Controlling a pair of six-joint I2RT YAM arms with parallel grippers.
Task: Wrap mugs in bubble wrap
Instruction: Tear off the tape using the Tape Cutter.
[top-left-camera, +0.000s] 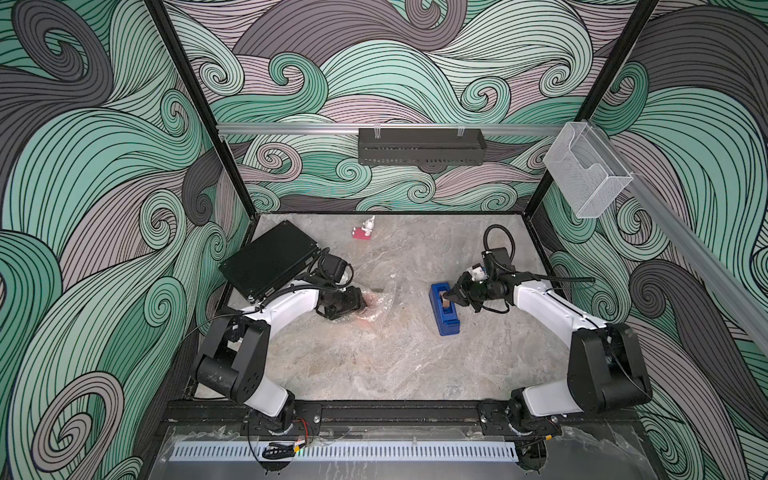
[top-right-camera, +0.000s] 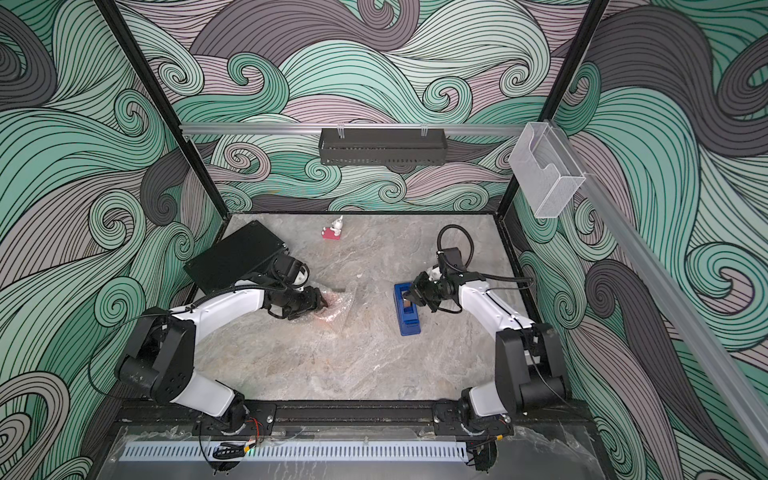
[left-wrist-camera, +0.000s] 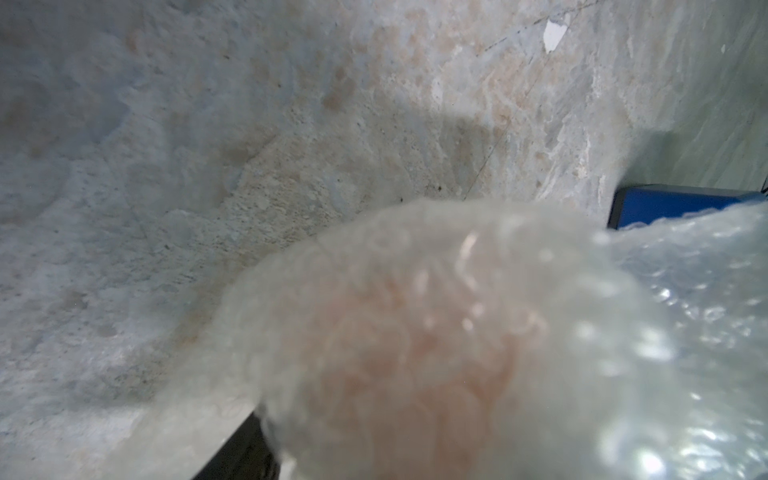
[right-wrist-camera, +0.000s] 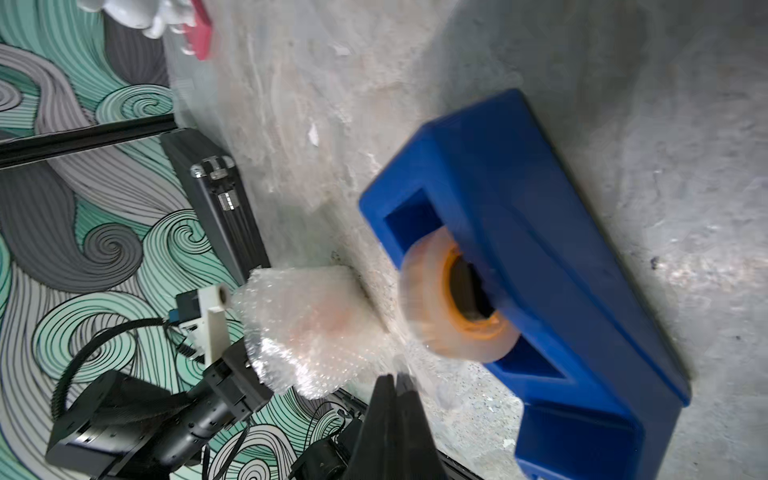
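The salmon-orange mug (top-left-camera: 369, 306) (left-wrist-camera: 415, 365) lies on the table, bundled in the crinkly bubble wrap (top-left-camera: 384, 296) (right-wrist-camera: 291, 357). My left gripper (top-left-camera: 363, 303) (top-right-camera: 323, 301) is part open round this bundle from the left; in the left wrist view the wrap hides its fingers. A blue tape dispenser (top-left-camera: 448, 322) (right-wrist-camera: 561, 291) stands to the right, its clear roll (right-wrist-camera: 457, 307) blurred. My right gripper (top-left-camera: 446, 296) (right-wrist-camera: 395, 376) hovers over the dispenser's far end with its jaws pressed together. A faint clear strip of tape runs from the jaw tips toward the roll.
A black case (top-left-camera: 270, 259) lies at the back left, close behind my left arm. A small red-and-white figurine (top-left-camera: 365, 230) stands near the back wall. A black basket (top-left-camera: 422, 147) and a clear holder (top-left-camera: 586, 170) hang on the rails.
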